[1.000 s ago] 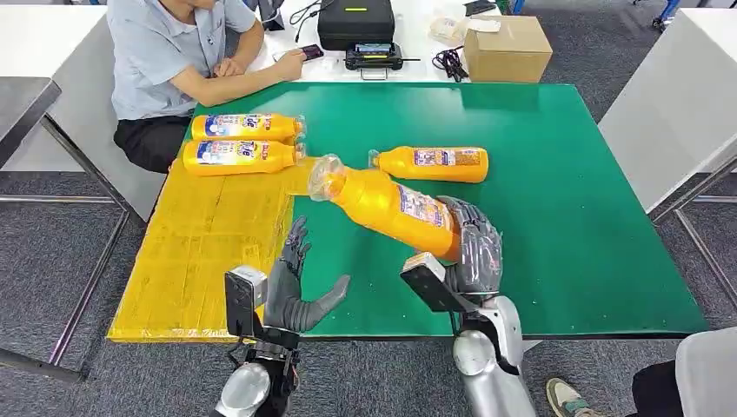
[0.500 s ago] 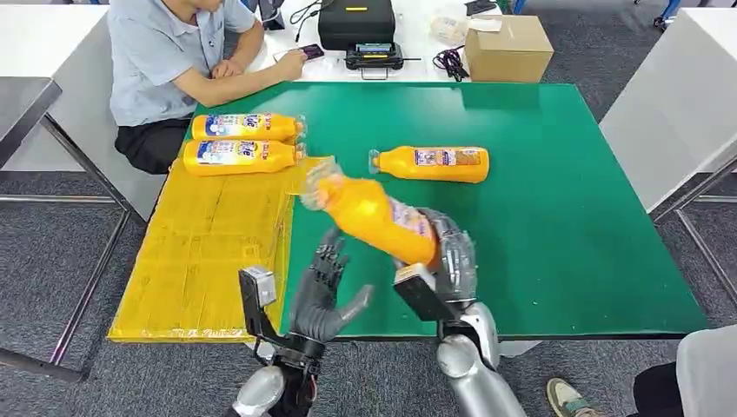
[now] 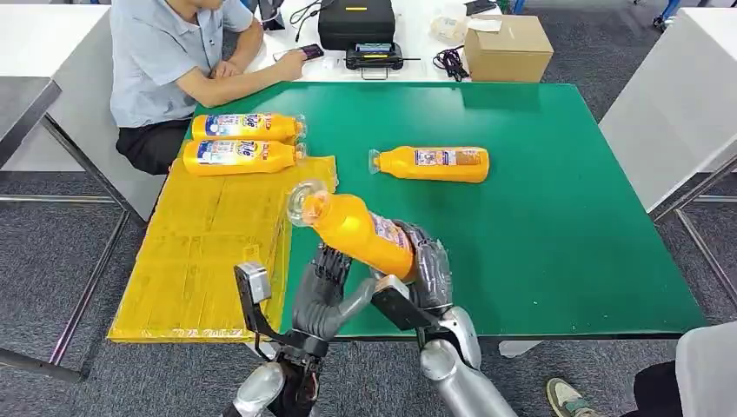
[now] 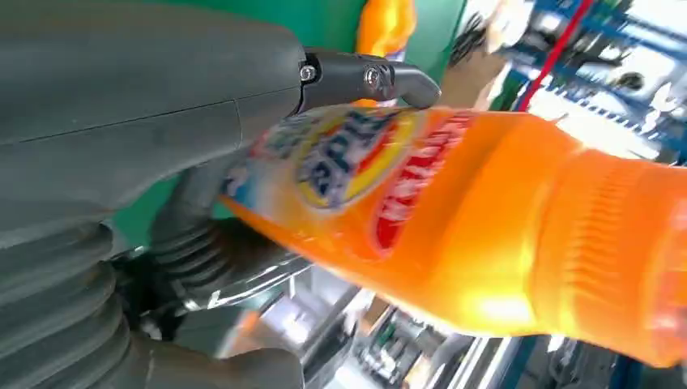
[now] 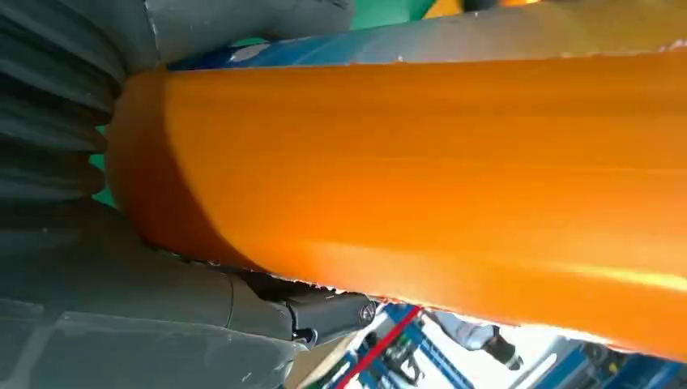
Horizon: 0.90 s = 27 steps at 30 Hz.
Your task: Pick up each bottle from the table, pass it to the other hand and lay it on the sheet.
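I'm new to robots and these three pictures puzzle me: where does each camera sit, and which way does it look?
Head view: high on the body, looking down at the green table; both arms show.
Left wrist view: behind the left hand, facing the held bottle.
Right wrist view: behind the right hand, tight on the bottle.
All three share that bottle.

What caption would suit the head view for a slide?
Right hand holds an orange plastic bottle above the green table, open left hand just beneath it.
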{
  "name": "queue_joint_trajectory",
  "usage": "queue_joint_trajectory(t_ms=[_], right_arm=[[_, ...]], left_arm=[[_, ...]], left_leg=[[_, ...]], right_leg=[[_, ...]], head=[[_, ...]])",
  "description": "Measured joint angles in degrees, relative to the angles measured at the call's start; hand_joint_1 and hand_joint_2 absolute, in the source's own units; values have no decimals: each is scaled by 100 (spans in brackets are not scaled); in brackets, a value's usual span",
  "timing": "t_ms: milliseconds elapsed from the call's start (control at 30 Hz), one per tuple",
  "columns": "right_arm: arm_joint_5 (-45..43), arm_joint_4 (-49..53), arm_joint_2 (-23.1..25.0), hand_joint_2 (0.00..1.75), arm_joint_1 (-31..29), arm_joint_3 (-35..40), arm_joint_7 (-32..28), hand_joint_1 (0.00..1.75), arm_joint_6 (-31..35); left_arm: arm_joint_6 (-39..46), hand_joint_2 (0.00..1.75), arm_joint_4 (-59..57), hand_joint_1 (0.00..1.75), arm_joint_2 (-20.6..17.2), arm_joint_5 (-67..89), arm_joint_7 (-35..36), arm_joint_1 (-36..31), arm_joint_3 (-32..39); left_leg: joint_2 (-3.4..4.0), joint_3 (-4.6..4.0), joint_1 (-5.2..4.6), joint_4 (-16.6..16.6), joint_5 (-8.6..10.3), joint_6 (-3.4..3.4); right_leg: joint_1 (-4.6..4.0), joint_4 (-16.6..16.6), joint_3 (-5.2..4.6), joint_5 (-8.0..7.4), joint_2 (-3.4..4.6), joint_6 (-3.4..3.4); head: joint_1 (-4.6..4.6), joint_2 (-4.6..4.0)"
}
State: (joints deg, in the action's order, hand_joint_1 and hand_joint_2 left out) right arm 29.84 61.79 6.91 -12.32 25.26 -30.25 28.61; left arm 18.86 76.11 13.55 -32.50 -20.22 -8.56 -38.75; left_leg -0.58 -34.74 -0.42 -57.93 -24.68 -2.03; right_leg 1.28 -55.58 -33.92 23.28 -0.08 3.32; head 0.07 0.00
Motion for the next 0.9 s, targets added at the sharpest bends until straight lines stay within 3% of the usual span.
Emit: queue_joint_trajectory(t_ms=[500,900], right_arm=[[-348,-37,17,175,58,472,-74,171,-194],[-470,26,15,175,62,654,-17,173,-278]], left_arm=[[874,175,-11,0,13,-9,-483,-261,-13],[819,175,-9,0,26,-208,-443,-293,-7]], left_leg=[[0,-1,1,0,0,0],[0,-1,0,0,0,0]], right_leg=[[-1,0,-1,0,0,0],[0,0,0,0,0,0]], head=[[0,0],[2,0]])
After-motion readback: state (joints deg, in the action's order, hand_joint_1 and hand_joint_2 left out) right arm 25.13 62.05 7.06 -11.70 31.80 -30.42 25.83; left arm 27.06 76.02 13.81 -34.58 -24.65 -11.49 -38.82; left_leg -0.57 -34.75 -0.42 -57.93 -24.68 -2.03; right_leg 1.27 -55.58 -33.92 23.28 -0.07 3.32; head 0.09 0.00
